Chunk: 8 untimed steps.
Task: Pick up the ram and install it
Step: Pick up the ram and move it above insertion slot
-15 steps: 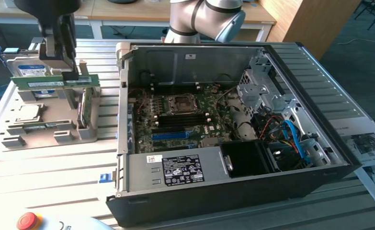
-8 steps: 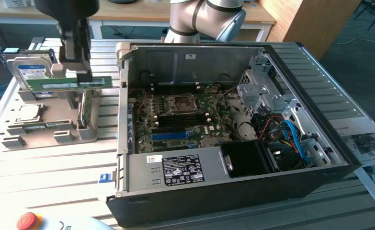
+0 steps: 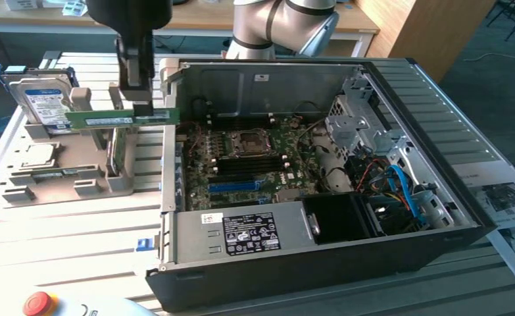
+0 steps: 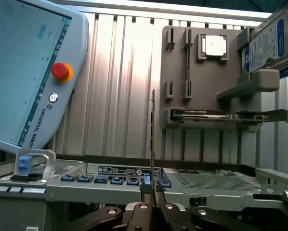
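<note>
Slatted pale surface point(image 3: 64, 230) carries an open computer case point(image 3: 327, 263) with a motherboard point(image 3: 248, 164) inside, and a grey holder point(image 3: 64, 187) keeping a blue-labelled hard drive point(image 3: 42, 99); its print is too small to read. The teach pendant point(image 4: 28, 72) reads "UNIVERSAL ROBOT". The tool point(image 3: 139, 108) is pinched narrow on the ram point(image 3: 99, 120), held level above the holder beside the case wall.

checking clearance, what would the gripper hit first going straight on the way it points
The gripper, shut on the ram, would probably meet the rim of the computer case first; depth is unclear.
</note>
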Each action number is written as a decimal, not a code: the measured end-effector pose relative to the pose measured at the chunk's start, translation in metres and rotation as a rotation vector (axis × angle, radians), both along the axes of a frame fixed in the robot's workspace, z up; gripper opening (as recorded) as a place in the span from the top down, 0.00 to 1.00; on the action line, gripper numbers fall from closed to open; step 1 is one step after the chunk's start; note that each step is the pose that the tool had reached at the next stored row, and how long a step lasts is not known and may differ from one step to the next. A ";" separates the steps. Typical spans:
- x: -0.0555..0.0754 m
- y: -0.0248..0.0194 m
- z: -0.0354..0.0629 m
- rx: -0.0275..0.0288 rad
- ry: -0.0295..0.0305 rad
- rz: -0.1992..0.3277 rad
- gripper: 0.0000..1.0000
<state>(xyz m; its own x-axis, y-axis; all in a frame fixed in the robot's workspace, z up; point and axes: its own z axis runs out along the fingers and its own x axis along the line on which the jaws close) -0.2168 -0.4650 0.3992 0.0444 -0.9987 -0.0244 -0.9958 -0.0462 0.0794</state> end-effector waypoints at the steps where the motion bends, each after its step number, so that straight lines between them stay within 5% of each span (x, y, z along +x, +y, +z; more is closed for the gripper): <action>1: 0.004 -0.0009 0.0000 0.0000 0.0007 0.000 0.88; 8: 0.014 -0.0022 0.0000 0.0000 0.0020 0.000 0.88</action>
<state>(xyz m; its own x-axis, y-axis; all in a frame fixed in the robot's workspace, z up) -0.2033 -0.4672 0.3992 0.0444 -0.9987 -0.0245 -0.9956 -0.0462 0.0814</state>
